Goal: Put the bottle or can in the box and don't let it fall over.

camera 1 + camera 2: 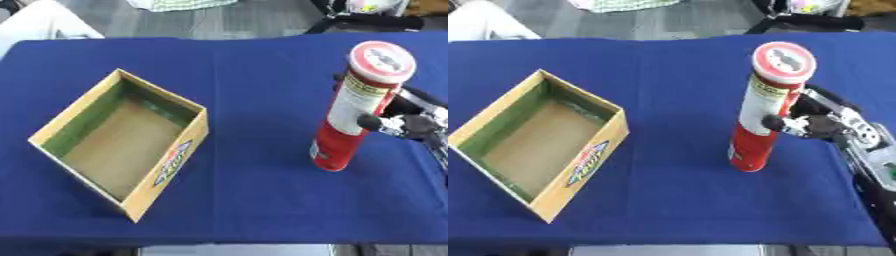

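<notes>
Standing upright on the blue desk (245,75), the red can (765,110) is being clasped by the right hand (820,122), fingers curled round it, well apart from the empty box (122,145), so transfer remains outstanding.

Looks like a lab or test room: table (262,55) draped in plain blue cloth, grey hard floor (219,22) past its far edge, black equipment legs (802,20) off the far right corner, robot arm at the right edge.
</notes>
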### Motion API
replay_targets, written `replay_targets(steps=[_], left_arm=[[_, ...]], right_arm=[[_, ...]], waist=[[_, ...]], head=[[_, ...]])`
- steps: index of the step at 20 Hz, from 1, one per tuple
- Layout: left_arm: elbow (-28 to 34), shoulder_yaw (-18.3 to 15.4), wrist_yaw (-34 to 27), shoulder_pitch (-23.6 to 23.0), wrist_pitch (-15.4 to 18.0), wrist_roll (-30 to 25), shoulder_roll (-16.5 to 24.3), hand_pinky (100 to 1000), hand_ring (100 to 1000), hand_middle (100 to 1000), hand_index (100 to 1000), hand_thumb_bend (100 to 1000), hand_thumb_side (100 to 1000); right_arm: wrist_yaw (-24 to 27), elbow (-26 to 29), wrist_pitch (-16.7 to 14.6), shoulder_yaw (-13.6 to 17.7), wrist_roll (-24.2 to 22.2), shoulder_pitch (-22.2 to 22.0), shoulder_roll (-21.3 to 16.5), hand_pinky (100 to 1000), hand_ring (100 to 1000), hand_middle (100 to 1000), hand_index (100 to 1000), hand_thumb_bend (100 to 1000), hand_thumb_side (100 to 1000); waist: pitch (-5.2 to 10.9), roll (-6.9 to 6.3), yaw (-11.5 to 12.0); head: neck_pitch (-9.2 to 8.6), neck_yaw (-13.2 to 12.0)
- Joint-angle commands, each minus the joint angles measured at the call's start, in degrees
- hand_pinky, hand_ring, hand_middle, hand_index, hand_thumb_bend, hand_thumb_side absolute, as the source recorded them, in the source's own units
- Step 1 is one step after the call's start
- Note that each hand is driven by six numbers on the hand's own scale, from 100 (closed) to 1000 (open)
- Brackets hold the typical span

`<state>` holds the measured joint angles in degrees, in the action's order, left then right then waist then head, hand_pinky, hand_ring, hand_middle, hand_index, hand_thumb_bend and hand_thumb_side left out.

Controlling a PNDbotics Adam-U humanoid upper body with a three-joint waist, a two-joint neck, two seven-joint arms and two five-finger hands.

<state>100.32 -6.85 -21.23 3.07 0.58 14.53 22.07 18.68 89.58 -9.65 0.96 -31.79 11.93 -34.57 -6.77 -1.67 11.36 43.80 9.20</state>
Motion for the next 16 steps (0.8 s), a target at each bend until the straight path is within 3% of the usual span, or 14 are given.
replay_targets(steps=[1, 8, 16], left_arm=[[0.7, -0.3, -0.1, 0.3, 0.1, -0.1, 0.7, 712, 1000, 917, 858, 491, 898], [0.7, -0.3, -0.1, 0.3, 0.1, -0.1, 0.6, 712, 1000, 917, 858, 491, 899], [0.7, -0.3, -0.1, 0.3, 0.1, -0.1, 0.6, 712, 1000, 917, 857, 491, 899]], right_arm=[[-0.5, 0.7, 0.3, 0.0, 0.3, 1.1, -0.6, 955, 1000, 1000, 917, 599, 430], [-1.1, 0.3, 0.5, -0.2, 0.8, 1.6, 0.1, 956, 1000, 1000, 881, 603, 432], [-1.7, -0.7, 0.9, -0.1, 2.1, 1.7, 0.5, 949, 1000, 1000, 687, 609, 336]], waist=[[0.28, 0.07, 0.1], [0.21, 0.07, 0.2], [0.21, 0.06, 0.2]], head=[[0.32, 0.1], [0.32, 0.1], [0.32, 0.2]])
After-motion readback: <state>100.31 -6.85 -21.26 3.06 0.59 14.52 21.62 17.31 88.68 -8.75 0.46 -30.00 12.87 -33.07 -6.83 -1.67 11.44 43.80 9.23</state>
